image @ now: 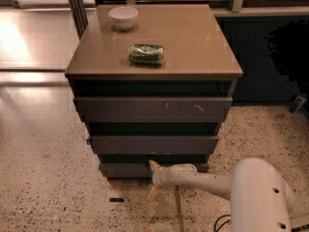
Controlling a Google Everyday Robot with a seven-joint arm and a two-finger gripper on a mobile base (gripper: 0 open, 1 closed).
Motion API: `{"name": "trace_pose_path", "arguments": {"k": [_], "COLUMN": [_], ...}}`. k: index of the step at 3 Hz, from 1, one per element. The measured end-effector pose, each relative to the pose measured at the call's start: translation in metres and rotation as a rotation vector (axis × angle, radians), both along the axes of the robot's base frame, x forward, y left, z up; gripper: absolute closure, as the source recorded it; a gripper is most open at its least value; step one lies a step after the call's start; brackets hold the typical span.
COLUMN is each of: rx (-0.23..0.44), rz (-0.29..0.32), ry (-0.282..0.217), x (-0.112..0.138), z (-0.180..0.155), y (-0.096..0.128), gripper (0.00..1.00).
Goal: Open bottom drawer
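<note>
Looking low, you see your claw [152,179] spread open, upper finger against the bottom drawer [123,170] front.

**A plain indoor room, perhaps an office or a lab**

The speckled stone floor [43,187] and a dark drawer cabinet [152,110] suggest it. Its brown worktop [193,42] carries a white bowl [123,17] and a green packet [147,54]. The robot's hand [152,179] is at the bottom drawer [123,170], fingers apart.
</note>
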State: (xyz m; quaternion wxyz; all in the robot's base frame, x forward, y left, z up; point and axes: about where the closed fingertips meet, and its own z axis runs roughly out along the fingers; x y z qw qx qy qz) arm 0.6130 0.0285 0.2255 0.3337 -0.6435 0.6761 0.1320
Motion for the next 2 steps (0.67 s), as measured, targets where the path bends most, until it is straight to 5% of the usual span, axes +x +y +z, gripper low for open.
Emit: {"name": "trace_pose_path", "arguments": {"k": [2], "rx": [-0.075], "rz": [0.031], "ry": [0.151], "x": [0.0156], "z": [-0.0242], "y": [-0.0070], "gripper": [0.00]}}
